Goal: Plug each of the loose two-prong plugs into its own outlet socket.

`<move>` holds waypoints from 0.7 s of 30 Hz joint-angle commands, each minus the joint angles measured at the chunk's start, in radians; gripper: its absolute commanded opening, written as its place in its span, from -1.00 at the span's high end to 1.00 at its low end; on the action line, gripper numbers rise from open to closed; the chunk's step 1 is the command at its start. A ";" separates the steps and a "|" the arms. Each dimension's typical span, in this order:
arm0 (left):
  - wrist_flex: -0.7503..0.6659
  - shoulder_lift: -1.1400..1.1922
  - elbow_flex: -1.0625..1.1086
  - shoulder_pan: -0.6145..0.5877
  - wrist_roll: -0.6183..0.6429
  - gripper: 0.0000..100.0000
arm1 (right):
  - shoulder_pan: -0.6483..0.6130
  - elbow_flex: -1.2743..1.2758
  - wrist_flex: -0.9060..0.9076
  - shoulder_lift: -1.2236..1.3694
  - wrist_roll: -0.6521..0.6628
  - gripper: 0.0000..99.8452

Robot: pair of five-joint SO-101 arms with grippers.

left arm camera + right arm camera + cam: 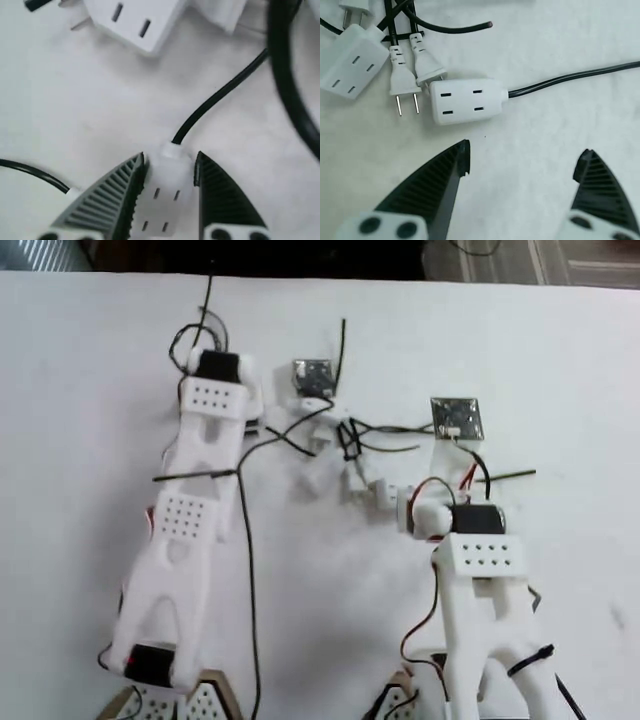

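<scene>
My left gripper (pixel 170 157) is shut on a white outlet block (pixel 162 197), one ribbed finger against each side; its black cord (pixel 215 97) leads away. A second white outlet block (pixel 135 20) lies beyond it. My right gripper (pixel 525 149) is open and hovers just short of another white outlet block (pixel 465 100) with a black cord (pixel 570 77). A loose two-prong plug (pixel 402 82) lies beside that block with bare prongs. A second plug (pixel 427 65) rests against the block's end. In the high view the plugs and blocks (pixel 330 440) lie tangled between both arms.
The two small circuit boards (pixel 312 375) (pixel 457 418) are my wrist cameras, held above the table. Black cords (pixel 385 430) criss-cross the table's middle, and one long cable (pixel 248 570) runs toward the front edge. Another white block (pixel 352 60) lies beside the loose plug.
</scene>
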 commanded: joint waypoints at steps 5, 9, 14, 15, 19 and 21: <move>0.020 -0.157 0.006 -0.028 0.075 0.73 | -0.007 -0.008 -0.018 0.001 0.009 0.34; 0.021 -0.269 0.173 -0.038 0.130 0.73 | -0.007 -0.008 -0.018 0.001 0.009 0.34; 0.017 -0.558 0.628 -0.016 0.126 0.73 | -0.007 -0.008 -0.018 0.001 0.009 0.34; 0.014 -0.616 0.709 -0.010 0.117 0.72 | -0.007 -0.008 -0.018 0.001 0.009 0.34; -0.060 -0.780 0.890 -0.018 0.074 0.64 | -0.007 -0.008 -0.018 0.001 0.009 0.34; -0.095 -0.811 0.914 -0.044 0.077 0.49 | -0.007 -0.008 -0.018 0.001 0.009 0.34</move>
